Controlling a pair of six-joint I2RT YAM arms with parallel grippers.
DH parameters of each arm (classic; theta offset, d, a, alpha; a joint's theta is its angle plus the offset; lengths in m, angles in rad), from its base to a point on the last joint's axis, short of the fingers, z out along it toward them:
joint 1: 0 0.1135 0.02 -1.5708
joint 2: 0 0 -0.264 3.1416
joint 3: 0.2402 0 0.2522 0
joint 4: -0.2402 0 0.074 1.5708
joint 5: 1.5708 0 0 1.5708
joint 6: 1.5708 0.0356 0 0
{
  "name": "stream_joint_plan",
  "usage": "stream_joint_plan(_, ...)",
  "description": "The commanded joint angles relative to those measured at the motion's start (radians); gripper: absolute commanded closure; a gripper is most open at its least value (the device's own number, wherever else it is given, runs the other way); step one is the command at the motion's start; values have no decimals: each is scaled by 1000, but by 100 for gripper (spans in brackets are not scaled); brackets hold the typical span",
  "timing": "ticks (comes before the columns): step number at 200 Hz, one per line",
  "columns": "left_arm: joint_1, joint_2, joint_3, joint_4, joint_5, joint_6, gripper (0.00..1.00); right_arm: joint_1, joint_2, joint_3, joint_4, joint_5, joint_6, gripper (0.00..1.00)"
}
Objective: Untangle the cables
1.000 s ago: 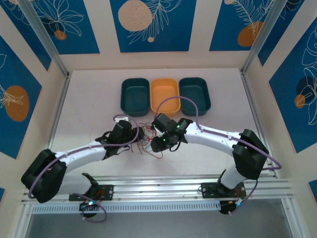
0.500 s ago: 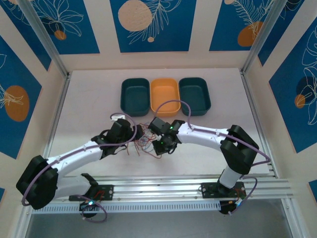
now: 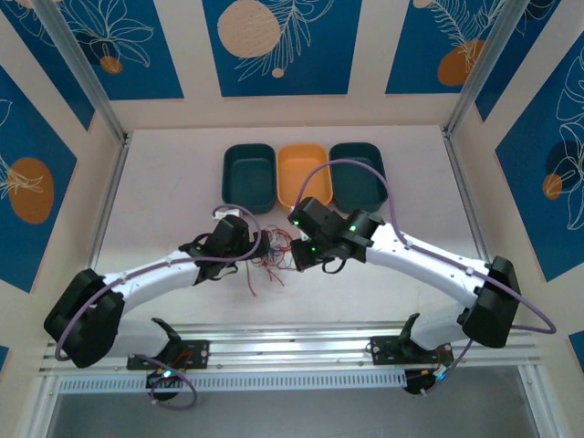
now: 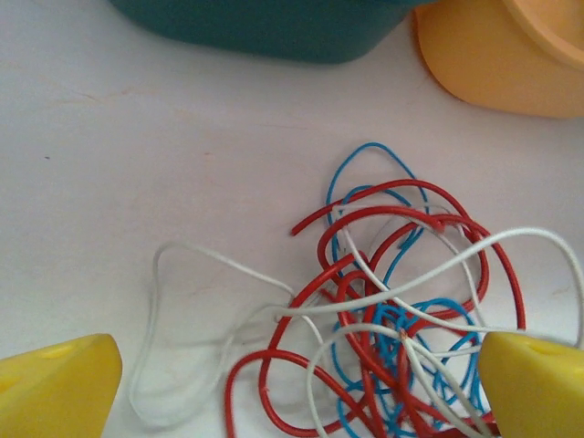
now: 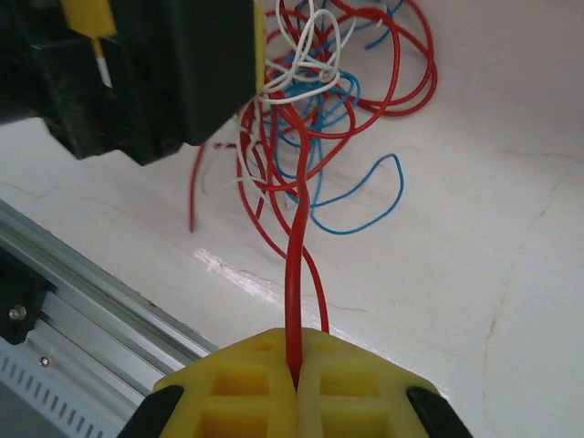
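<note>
Cables, thin and flexible in red, blue and white [image 3: 274, 253], are lying as one loose knot on the white tabletop [image 3: 164, 201], between the two grippers and on the near side of three plastic bins. In the left wrist view the knot [image 4: 379, 333] is sprawling as overlapping curls, with a blue loop and red arcs bulging toward the dark teal bin [image 4: 274, 23] and the orange bin [image 4: 493, 55], and a slack white loop trailing off to the left.

One red strand [image 5: 294, 274] is leaving the knot [image 5: 301, 100] and running almost straight, its long axis pointing directly into the right gripper [image 5: 294, 365]. That gripper's yellow fingers are pressing together and pinching the strand between them. From above, the right gripper [image 3: 301, 255] is sitting just beside the knot, on its right.

The left gripper [image 4: 294, 388] is holding its yellow fingertips spread wide, one at each side of the knot. The right-hand one is overlapping several wires; whether it is touching them cannot be told. From above it [image 3: 255, 246] is sitting at the knot's left edge.

Farther out, the row of bins is reading dark teal [image 3: 249, 176], orange [image 3: 303, 173] and dark teal [image 3: 359, 173], and an aluminium rail [image 3: 292, 342] is running along the near edge.
</note>
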State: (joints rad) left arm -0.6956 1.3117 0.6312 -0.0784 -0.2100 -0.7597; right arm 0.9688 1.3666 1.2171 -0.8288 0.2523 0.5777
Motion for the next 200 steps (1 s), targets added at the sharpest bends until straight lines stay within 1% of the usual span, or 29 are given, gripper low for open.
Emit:
stream_joint_plan(1,-7,17,21,37,35,16,0,5,-42,53,-75,38,-18,100)
stream_joint_plan(71,-6,49,8,69,46,2,0,1,-92,214,-131,43,-101,100)
stream_joint_plan(106,-6,53,-2,77,44,-1,0,-5,-130,252,-138,52,-133,100)
stream_joint_plan(167,-7,49,-10,80,43,-9,0,-66,-174,295,-147,88,-155,100)
stream_joint_plan(200,-8,34,11,48,41,-12,0,-102,-181,355,-151,114,-186,100)
